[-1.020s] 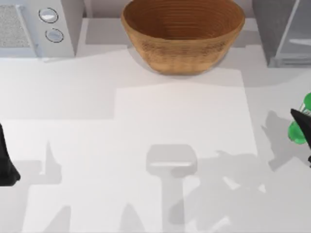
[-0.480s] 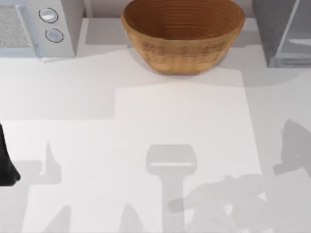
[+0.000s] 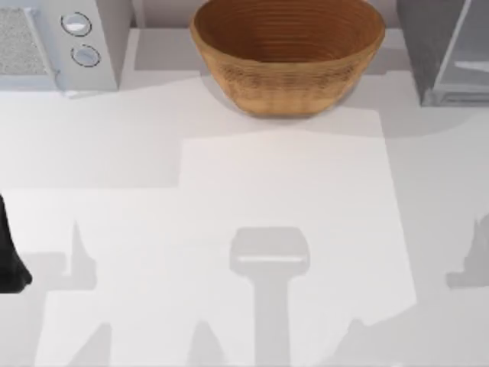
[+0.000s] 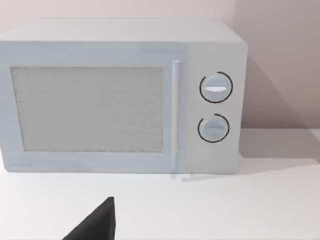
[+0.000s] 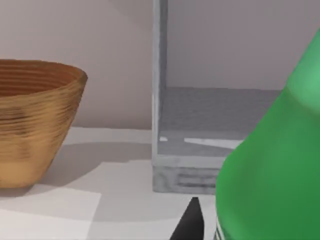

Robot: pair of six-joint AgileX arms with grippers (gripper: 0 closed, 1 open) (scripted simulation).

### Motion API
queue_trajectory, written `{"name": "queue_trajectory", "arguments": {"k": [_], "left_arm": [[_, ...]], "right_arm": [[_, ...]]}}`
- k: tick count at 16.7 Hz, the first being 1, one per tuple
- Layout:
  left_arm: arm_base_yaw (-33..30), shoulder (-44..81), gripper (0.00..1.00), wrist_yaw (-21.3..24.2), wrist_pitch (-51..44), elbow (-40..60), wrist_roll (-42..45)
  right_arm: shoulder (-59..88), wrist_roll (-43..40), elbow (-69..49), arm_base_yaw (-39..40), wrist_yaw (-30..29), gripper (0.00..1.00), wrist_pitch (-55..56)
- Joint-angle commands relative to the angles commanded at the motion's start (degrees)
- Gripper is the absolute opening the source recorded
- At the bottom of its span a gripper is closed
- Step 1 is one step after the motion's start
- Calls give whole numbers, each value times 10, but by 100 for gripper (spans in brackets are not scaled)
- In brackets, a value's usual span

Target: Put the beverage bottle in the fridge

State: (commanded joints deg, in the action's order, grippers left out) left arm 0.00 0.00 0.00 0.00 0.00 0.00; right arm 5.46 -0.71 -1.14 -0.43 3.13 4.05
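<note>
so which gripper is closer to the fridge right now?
Right. Its wrist view has the beverage bottle close up and the fridge just beyond. The left arm sits parked at the table's far left edge, facing the microwave.

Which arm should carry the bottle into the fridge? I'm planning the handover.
Right: its wrist view shows the beverage bottle close up, facing the open fridge. The left gripper sits by the microwave.
</note>
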Motion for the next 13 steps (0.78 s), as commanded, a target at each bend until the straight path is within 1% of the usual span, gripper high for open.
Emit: {"name": "queue_trajectory", "arguments": {"k": [2, 4, 10, 13], "left_arm": [[0, 0, 100, 0, 0, 0, 0], [0, 0, 100, 0, 0, 0, 0], [0, 0, 100, 0, 0, 0, 0], [0, 0, 100, 0, 0, 0, 0]], "right_arm": [[-39, 5, 7, 3, -22, 1, -28], [-55, 7, 11, 4, -31, 1, -40], [-46, 8, 6, 3, -28, 1, -35], [7, 10, -30, -5, -17, 1, 7]]}}
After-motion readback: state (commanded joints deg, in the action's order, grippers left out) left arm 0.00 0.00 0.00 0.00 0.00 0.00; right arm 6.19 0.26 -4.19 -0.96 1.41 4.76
